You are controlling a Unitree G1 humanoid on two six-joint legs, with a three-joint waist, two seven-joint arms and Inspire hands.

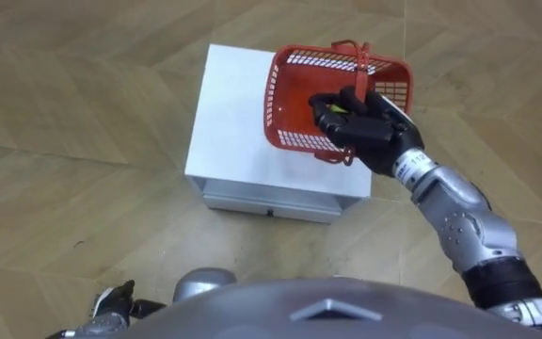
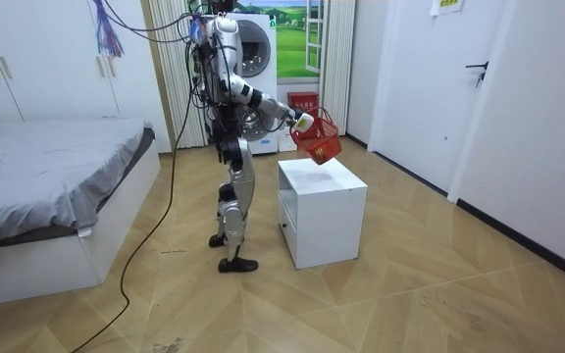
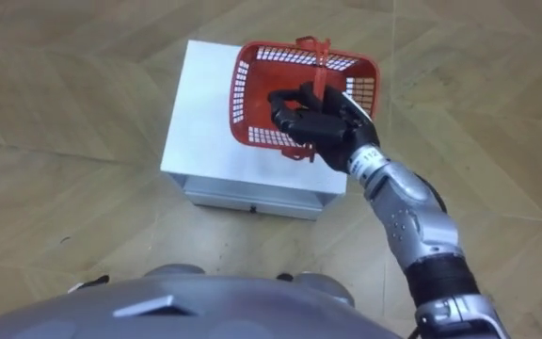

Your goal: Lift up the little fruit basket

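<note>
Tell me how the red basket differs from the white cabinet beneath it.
The basket is red open mesh; the cabinet is solid white. The basket hangs tilted in the right hand, off the surface; the cabinet stands level on the floor. The basket is smaller than the cabinet's top. Both are roughly rectangular.

Fruit basket above cabinet's right half
</note>
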